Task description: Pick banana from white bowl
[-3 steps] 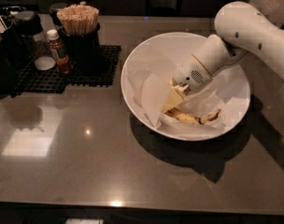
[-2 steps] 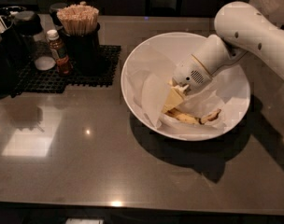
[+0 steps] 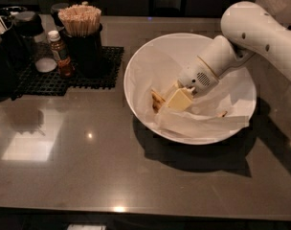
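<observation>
The white bowl (image 3: 136, 63) stands right of centre on the dark counter, lined with crinkled white paper. My gripper (image 3: 176, 98) reaches down into it from the upper right on the white arm (image 3: 260, 32), its pale yellow tip low in the bowl's left half. A brown-spotted end of the banana (image 3: 158, 101) shows just left of the gripper tip, touching or nearly touching it. A small dark end (image 3: 223, 114) peeks out at the right. Paper hides the banana's middle.
A black mesh mat (image 3: 73, 78) at the back left carries a dark cup of wooden sticks (image 3: 81, 20), a small brown sauce bottle (image 3: 59, 54) and dark containers (image 3: 11, 47). The counter's front edge runs along the bottom.
The paper has shifted over the banana, which lay exposed below the gripper before. One banana end now shows higher and further left. The gripper has barely moved.
</observation>
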Motion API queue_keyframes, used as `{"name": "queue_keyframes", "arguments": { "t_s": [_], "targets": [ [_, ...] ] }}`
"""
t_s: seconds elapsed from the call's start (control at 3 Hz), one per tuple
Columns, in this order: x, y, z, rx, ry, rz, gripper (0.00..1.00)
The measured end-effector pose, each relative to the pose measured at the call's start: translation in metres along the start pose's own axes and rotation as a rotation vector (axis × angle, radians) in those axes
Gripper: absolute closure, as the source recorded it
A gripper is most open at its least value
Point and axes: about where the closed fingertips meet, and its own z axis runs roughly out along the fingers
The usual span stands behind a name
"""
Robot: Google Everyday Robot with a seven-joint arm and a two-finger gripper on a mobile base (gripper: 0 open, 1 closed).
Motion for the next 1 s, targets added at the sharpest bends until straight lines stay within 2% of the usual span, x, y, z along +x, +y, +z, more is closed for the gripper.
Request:
{"name": "queue_keyframes", "arguments": {
  "t_s": [0.33, 0.67, 1.0],
  "targets": [
    [-0.006, -0.003, -0.004, 0.011, -0.001, -0.002, 0.00],
    [-0.008, -0.001, -0.007, 0.012, -0.001, -0.002, 0.00],
    [-0.024, -0.018, -0.026, 0.085, -0.016, -0.018, 0.00]
  ]
}}
